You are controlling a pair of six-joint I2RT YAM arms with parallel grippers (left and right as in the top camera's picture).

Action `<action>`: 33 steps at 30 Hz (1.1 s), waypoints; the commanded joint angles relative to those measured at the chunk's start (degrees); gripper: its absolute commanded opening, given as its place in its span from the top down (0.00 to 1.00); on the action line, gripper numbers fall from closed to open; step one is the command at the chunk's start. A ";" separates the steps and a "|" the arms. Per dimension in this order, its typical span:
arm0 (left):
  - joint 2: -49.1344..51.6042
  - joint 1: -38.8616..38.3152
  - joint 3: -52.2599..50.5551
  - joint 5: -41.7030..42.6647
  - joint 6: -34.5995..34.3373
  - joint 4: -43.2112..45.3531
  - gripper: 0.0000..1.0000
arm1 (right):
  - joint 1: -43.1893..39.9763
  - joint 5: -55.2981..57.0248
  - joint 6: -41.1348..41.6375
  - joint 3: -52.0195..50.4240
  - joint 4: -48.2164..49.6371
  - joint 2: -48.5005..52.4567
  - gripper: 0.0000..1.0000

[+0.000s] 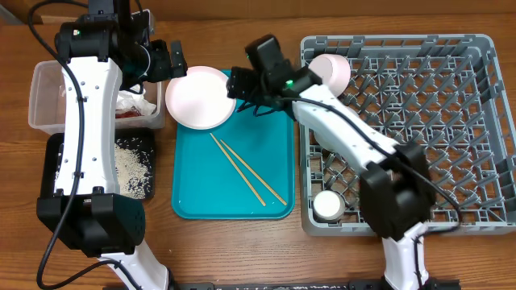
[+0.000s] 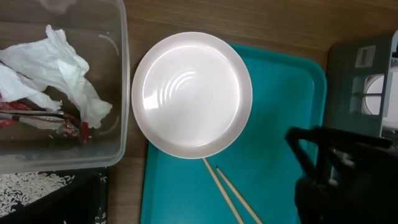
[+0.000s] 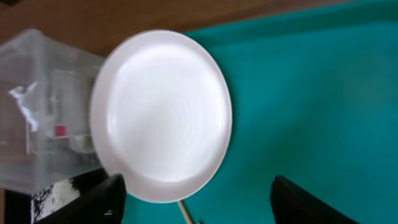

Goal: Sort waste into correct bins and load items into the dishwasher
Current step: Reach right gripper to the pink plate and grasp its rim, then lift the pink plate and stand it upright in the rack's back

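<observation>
Near the far edge of the table, toward its left side, the right gripper (image 3: 198, 198) hung over the pink plate (image 1: 200, 97). Its two fingers (image 3: 93, 199) were spread wide apart and held nothing. One finger was close to the rim of the plate, but I cannot tell if it touched.

The plate lay flat on the far left corner of the teal tray (image 1: 242, 193), with part of it sticking out over the wood. The left gripper (image 1: 171, 60) was just beside the plate, on the far side. Its fingers were wide apart.

Two chopsticks (image 1: 250, 171) lay on the teal tray, side by side.

By the left edge sat the clear tub (image 1: 48, 97), with white tissue (image 2: 56, 62) and a red-and-white wrapper (image 2: 68, 127) in it. The black tray (image 1: 56, 173) next to it held rice grains (image 1: 133, 165).

By the right edge was the grey dish rack (image 1: 451, 121). A pink bowl (image 1: 334, 68) sat in its far left corner and a white cup (image 1: 328, 206) in its near left corner.
</observation>
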 commanded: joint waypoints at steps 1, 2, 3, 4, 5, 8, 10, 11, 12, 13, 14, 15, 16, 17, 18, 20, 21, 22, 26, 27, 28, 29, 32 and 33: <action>-0.44 -0.17 1.18 0.46 0.11 0.07 0.00 | 1.60 -1.20 2.05 -0.33 1.90 3.61 0.27; -0.44 -0.17 1.18 0.46 0.11 0.07 0.00 | 1.95 -1.16 2.71 -0.33 2.45 4.90 0.31; -0.44 -0.17 1.18 0.46 0.11 0.07 0.00 | 2.10 -1.07 3.45 -0.33 2.60 5.90 0.32; -0.44 -0.17 1.18 0.46 0.11 0.07 0.00 | 2.16 -1.16 3.58 -0.33 2.86 6.86 0.36; -0.44 -0.17 1.18 0.46 0.11 0.07 0.00 | 2.25 -1.14 3.69 -0.33 3.06 7.78 0.39; -0.44 -0.17 1.18 0.46 0.11 0.07 0.00 | 2.67 -1.14 5.20 -0.33 2.86 9.81 0.53; -0.44 -0.17 1.18 0.46 0.11 0.07 0.00 | 2.99 -0.04 5.88 -0.33 3.04 10.38 0.59; -0.44 -0.17 1.18 0.46 0.11 0.07 0.00 | 3.13 1.22 6.47 -0.33 2.89 10.45 0.60; -0.44 -0.17 1.18 0.46 0.11 0.07 0.00 | 3.23 2.23 6.47 -0.33 2.84 10.64 0.62; -0.44 -0.17 1.18 0.46 0.11 0.07 0.00 | 3.28 2.69 6.47 -0.33 2.84 10.82 0.62; -0.44 -0.17 1.18 0.46 0.11 0.07 0.00 | 3.39 3.32 6.69 -0.33 2.84 11.32 0.63; -0.44 -0.17 1.18 0.46 0.11 0.07 0.00 | 3.54 3.43 6.86 -0.33 2.89 12.13 0.67; -0.44 -0.17 1.18 0.46 0.11 0.07 0.00 | 3.54 3.63 7.45 -0.33 2.82 12.68 0.68; -0.44 -0.17 1.18 0.46 0.11 0.07 0.00 | 3.54 3.80 7.98 -0.33 2.78 12.85 0.71; -0.44 -0.17 1.18 0.46 0.11 0.07 0.00 | 3.52 3.80 7.98 -0.33 2.67 12.92 0.73; -0.44 -0.17 1.18 0.46 0.11 0.07 0.00 | 3.41 3.80 7.96 -0.31 2.58 12.92 0.82; -0.44 -0.17 1.18 0.46 0.11 0.07 0.00 | 3.30 3.78 7.98 -0.22 2.43 12.87 0.89; -0.44 -0.17 1.18 0.46 0.11 0.07 0.00 | 3.08 3.76 7.98 -0.11 2.10 12.85 0.96; -0.44 -0.17 1.18 0.46 0.11 0.07 0.00 | 0.96 2.84 7.58 3.37 -3.67 11.37 0.96; -0.44 -0.17 1.18 0.46 0.11 0.07 0.00 | 0.04 3.21 6.82 4.26 -5.27 10.10 0.96; -0.44 -0.17 1.18 0.46 0.11 0.07 0.00 | -0.46 3.21 6.16 4.68 -5.86 9.22 0.96; -0.44 -0.17 1.18 0.46 0.11 0.07 0.00 | -0.96 3.19 5.92 5.14 -6.54 8.15 0.96; -0.44 -0.17 1.18 0.46 0.11 0.07 0.00 | -2.84 4.24 2.95 6.62 -8.44 2.82 0.96; -0.44 -0.17 1.18 0.46 0.11 0.07 0.00 | -3.52 6.05 2.93 7.08 -9.29 0.66 0.96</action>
